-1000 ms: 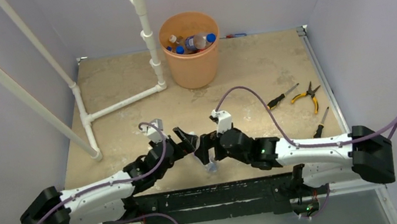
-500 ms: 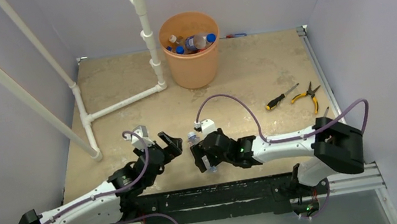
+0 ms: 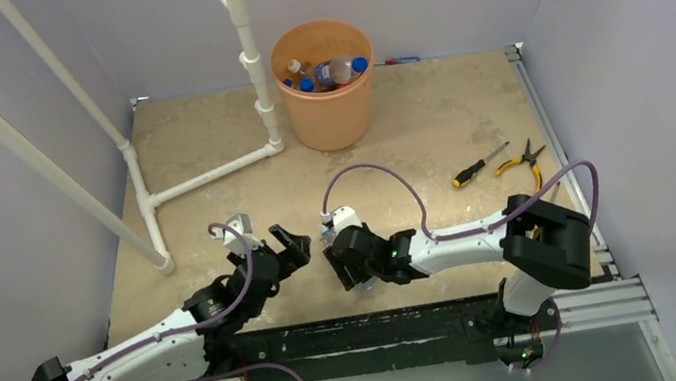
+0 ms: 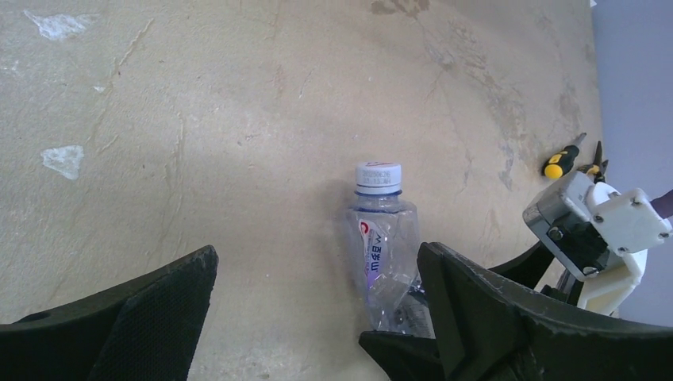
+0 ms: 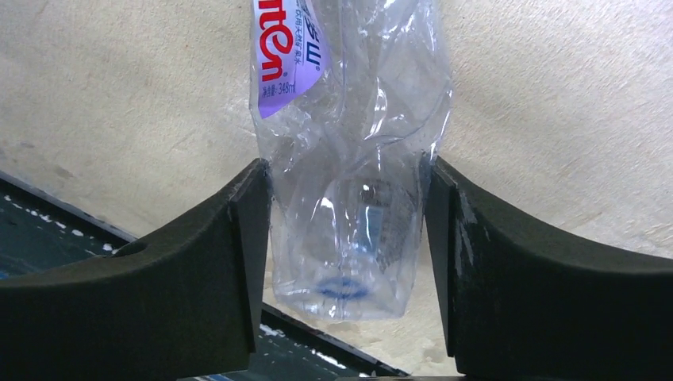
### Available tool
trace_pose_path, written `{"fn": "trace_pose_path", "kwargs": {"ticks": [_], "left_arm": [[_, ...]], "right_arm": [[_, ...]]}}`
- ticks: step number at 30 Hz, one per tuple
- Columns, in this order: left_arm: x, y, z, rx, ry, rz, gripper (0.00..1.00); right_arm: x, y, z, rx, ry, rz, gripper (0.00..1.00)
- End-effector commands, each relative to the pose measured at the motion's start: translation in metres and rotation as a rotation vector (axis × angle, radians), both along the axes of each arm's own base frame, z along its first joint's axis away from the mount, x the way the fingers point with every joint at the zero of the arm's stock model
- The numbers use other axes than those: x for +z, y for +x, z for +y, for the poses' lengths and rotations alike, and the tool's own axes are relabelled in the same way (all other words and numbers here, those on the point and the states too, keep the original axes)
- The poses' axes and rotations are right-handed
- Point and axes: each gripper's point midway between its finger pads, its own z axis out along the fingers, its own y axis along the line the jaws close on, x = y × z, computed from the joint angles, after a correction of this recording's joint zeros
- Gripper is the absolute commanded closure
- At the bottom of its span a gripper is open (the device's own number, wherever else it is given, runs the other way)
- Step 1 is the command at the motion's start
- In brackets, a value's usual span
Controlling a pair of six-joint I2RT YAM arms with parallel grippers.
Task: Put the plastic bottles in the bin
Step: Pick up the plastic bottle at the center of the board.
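A clear, crumpled plastic bottle [image 4: 381,238] with a white cap and a red-and-purple label lies on the table near its front edge. My right gripper [image 5: 349,238] is closing on the bottle's [image 5: 349,143] lower body, with both fingers pressing its sides. In the top view the right gripper [image 3: 351,271] sits over this bottle. My left gripper [image 4: 317,262] is open just left of it and holds nothing; in the top view the left gripper [image 3: 293,243] points right. The orange bin [image 3: 330,116] stands at the back with several bottles [image 3: 329,73] inside.
A white pipe frame [image 3: 210,174] stands at the back left, next to the bin. Two screwdrivers [image 3: 480,166] and yellow-handled pliers [image 3: 522,161] lie on the right side of the table. A black rail [image 3: 365,328] runs along the near edge.
The right arm reached down and its jaws closed in on the bottle's sides. The left arm drew back to the left, with its gripper staying open.
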Motion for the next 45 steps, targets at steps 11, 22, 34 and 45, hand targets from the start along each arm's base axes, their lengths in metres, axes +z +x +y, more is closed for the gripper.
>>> {"fn": "trace_pose_path", "kwargs": {"ticks": [11, 22, 34, 45], "left_arm": [[0.061, 0.005, -0.036, -0.171, -0.109, -0.189, 0.02], [0.194, -0.009, -0.081, -0.500, -0.090, -0.569, 0.02], [0.212, -0.001, -0.143, -0.724, 0.069, -0.500, 0.12], [0.183, 0.014, -0.158, -0.741, 0.182, -0.379, 0.22]], "right_arm": [[0.076, 0.000, 0.002, 0.023, 0.291, -0.146, 0.70], [0.182, -0.020, -0.024, 0.141, 0.704, -0.396, 0.70], [0.205, -0.023, -0.043, 0.144, 0.797, -0.506, 0.72], [0.204, -0.023, -0.046, 0.138, 0.791, -0.507, 0.73]]}}
